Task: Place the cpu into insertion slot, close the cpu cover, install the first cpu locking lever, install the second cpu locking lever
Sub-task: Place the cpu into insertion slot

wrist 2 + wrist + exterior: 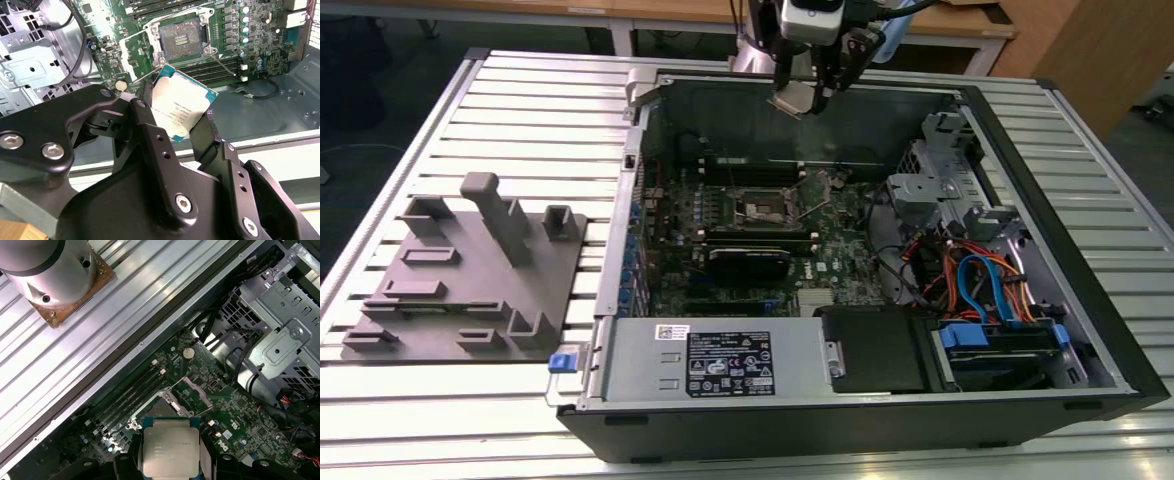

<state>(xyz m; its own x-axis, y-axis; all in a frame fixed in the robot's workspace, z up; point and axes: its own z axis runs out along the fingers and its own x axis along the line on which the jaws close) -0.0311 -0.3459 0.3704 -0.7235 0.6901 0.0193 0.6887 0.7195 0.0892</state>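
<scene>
I'm looking down on the ribbed silver aluminium table (534, 110), and the big black open-sided computer case (854, 428) lying on it is my marker. On the table just beside the case, to the exterior view's left, sits the grey moulded fixture tray (467, 290). The green motherboard (834, 215) lines the case's floor.

The black two-fingered gripper (175, 117) hangs over the case's side at the exterior view's top. Its fingers (145, 120) are clamped on two opposite edges of the flat square cpu with a silvery-grey metal top and green rim (182, 105), which is held in the air above the case floor.

Near the middle of the case floor is the small square dark insertion slot with a silvery border (180, 40), bare and well apart from the cpu. In the first wrist view, the thin silvery framed plate standing beside the slot may be the cpu cover (192, 390) swung up, but I can't be certain.
</scene>
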